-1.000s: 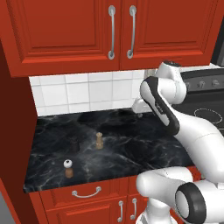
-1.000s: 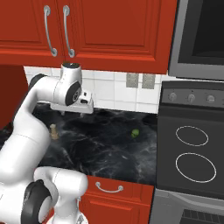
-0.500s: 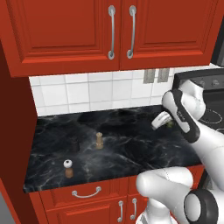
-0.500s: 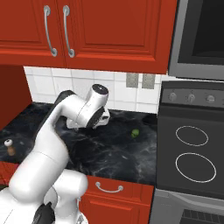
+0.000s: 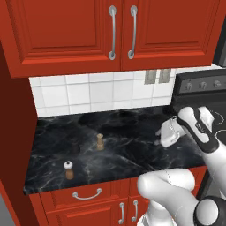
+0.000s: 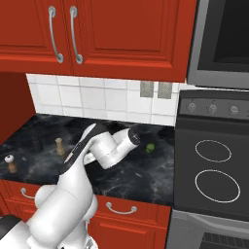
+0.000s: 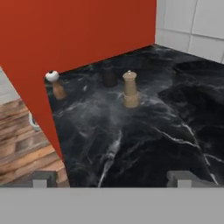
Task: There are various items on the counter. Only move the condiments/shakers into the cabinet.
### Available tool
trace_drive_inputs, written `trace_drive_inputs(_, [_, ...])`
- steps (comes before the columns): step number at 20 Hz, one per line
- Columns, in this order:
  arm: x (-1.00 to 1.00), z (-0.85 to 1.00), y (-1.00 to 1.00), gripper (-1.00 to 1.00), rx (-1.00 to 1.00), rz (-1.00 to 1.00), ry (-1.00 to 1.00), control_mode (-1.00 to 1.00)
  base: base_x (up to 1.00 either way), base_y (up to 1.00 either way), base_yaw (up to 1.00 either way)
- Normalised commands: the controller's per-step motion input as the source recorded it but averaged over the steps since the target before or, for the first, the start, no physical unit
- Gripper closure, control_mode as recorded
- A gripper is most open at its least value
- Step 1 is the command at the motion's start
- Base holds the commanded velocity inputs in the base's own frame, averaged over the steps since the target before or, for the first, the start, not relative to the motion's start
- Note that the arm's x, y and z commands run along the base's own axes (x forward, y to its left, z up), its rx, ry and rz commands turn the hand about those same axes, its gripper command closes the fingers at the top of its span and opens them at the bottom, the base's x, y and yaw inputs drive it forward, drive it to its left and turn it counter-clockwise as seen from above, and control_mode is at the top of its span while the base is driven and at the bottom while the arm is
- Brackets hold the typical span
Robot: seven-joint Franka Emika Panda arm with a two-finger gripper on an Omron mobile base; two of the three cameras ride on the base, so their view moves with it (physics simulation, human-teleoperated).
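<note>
Since the earlier frames the arm has swung down and to the right: a second ago its hand hung high near the backsplash tiles, half a second ago it was over the middle-right of the worktop, and now the gripper sits low over the middle-right of the black marble-look counter, well short of the stove edge and turned back toward the left. In the hand view the two dark fingertips stand well apart with nothing between them, so the hand is spread and empty. The shakers have not moved. The tan wooden mill-shaped shaker stands upright near the middle-left of the counter, with the dark squat piece just to its left. The brown shaker with the white ball top stands upright nearer the front edge, apart from the other two. In the hand view all three line up ahead of the gripper, well away from it. A small green item lies on the counter near the stove. The red cabinet overhead has both doors closed, its grey bar handles side by side.
</note>
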Motion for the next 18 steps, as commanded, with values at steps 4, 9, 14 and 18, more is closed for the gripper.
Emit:
trace_drive_inputs(4, [0.03, -0.21, 0.65, -1.0, 0.16, 0.15, -0.14, -1.0, 0.0, 0.0, 0.0])
trace_drive_inputs(9, [0.13, -0.2, 0.79, -1.0, 0.08, 0.04, -0.04, -1.0, 0.0, 0.0, 0.0])
trace_drive_inputs(14, [0.25, -0.16, 0.72, -1.0, 0.01, 0.0, 0.0, -1.0, 0.0, 0.0, 0.0])
trace_drive_inputs(18, [0.21, -0.07, 0.44, -1.0, 0.0, 0.0, 0.0, -1.0, 0.0, 0.0, 0.0])
